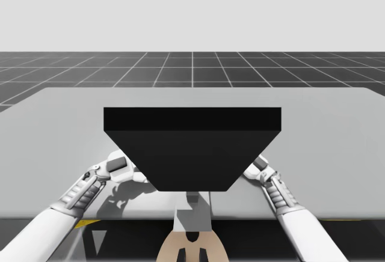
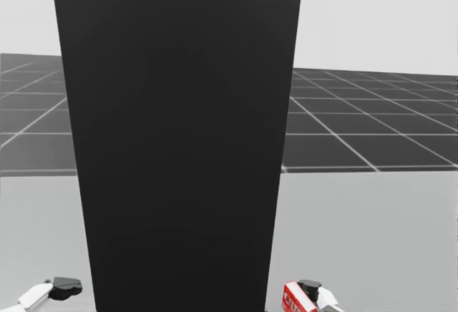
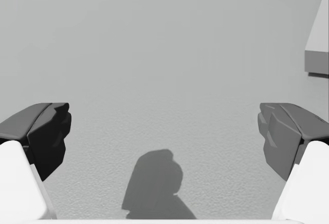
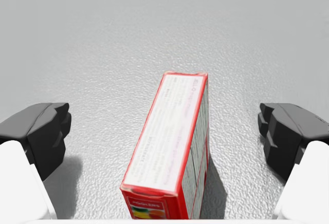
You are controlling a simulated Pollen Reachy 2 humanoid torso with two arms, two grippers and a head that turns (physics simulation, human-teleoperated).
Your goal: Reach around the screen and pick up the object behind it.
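Observation:
A tall black screen (image 1: 191, 148) stands upright in the middle of the grey table (image 1: 60, 124). In the head view the screen (image 2: 182, 140) blocks what lies behind it. A red and white box (image 4: 172, 147) lies on the table between the wide-apart fingers of my right gripper (image 4: 164, 131), and neither finger touches it. The head view shows the box (image 2: 292, 299) just right of the screen's base, with my right gripper (image 2: 313, 289) at it. My left gripper (image 3: 164, 131) is open over bare table, left of the screen (image 1: 117, 164).
A pale grey block edge (image 3: 317, 44) shows ahead and to the side of my left gripper. The table's front edge (image 1: 120, 217) runs close to both arms. A dark gridded floor (image 1: 192, 67) lies beyond the table.

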